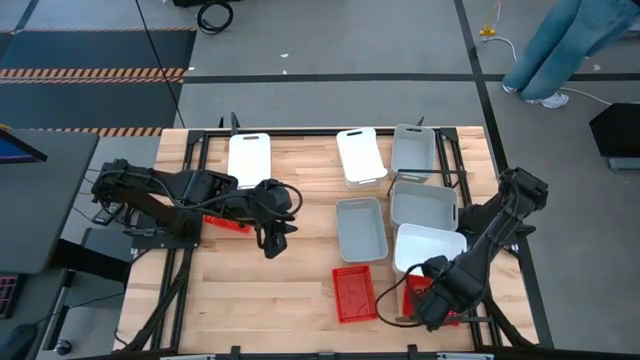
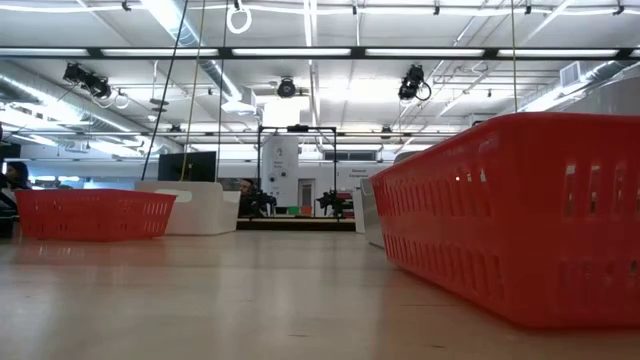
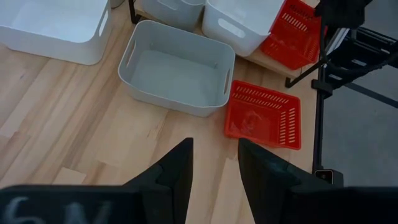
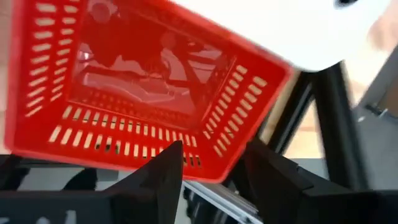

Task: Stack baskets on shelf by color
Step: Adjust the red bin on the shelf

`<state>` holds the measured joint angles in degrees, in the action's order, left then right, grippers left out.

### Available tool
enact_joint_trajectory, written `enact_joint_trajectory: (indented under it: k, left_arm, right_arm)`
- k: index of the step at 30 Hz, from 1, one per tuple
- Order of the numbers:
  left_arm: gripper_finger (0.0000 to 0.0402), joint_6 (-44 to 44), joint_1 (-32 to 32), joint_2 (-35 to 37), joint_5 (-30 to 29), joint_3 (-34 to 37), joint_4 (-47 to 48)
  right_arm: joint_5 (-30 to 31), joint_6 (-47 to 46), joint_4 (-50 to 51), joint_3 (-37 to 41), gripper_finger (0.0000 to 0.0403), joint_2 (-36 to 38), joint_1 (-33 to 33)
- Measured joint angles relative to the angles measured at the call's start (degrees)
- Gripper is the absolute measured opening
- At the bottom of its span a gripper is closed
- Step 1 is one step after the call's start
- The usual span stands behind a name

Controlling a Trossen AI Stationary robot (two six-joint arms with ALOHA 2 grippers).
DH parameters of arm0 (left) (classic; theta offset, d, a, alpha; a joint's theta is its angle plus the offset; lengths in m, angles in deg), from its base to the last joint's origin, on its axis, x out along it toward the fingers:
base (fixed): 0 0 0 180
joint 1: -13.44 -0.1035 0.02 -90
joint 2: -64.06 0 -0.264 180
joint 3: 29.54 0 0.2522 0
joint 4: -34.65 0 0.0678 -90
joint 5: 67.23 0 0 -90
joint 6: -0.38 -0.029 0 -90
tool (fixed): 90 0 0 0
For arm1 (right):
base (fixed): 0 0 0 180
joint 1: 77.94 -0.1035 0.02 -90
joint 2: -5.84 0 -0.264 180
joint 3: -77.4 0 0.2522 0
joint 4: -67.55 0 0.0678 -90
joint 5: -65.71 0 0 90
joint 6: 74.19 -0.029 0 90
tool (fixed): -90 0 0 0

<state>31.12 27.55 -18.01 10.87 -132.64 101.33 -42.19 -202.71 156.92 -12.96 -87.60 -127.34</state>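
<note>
A red basket point(image 4: 143, 81) lies at the near end of the pale shelf point(image 3: 266, 62), next to a white basket point(image 1: 430, 247). My right gripper point(image 4: 212, 167) hangs open over this red basket's corner, pointing steeply down; whether it touches, I cannot tell. Two grey baskets point(image 1: 413, 150) point(image 1: 422, 203) stand farther along the shelf. A second red basket point(image 1: 354, 293) and a grey one point(image 1: 360, 228) rest on the tabletop. My left gripper point(image 3: 214, 155) hangs open above bare wood at centre left, over nothing. A third red basket point(image 1: 225, 222) lies under the left arm.
Two white baskets point(image 1: 249, 158) point(image 1: 361, 155) stand at the table's far edge. Black frame rails point(image 1: 190, 250) run along the table's left and right sides. A person's legs point(image 1: 560, 50) show on the floor beyond the far right corner. Bare wood lies at the near left.
</note>
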Motion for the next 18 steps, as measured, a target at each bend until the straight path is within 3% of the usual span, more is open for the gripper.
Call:
enact_joint_trajectory:
  k: [4,18]
  left_arm:
    - [0.0133,0.01,0.01,0.0,0.12,-0.01,0.0]
    - [0.0133,3.09,1.6,0.0,2.36,-0.02,0.02]
  right_arm:
    - [0.4,-0.61,-4.65,2.87,0.0174,0.06,0.28]
    - [2.53,-1.85,-6.26,8.77,0.0174,-0.03,1.48]
